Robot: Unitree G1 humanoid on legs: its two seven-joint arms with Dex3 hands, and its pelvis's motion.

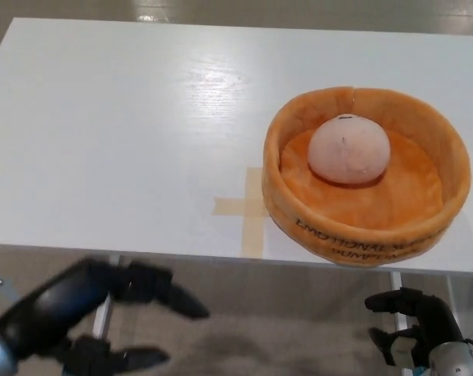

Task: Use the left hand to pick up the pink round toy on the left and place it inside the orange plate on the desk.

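pink round toy (349, 150) in orange plate (424, 235), tape cross (247, 208) beside

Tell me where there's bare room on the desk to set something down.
The desk is bare across its whole left half and along the far edge behind the plate. The tape cross marks free space just left of the plate. The only crowded spot is the near right, where the plate holds the toy. Both hands hang below the desk edge.

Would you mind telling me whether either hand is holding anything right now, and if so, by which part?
Nothing is held. The left hand is open below the desk edge, and the pink round toy lies in the orange plate.
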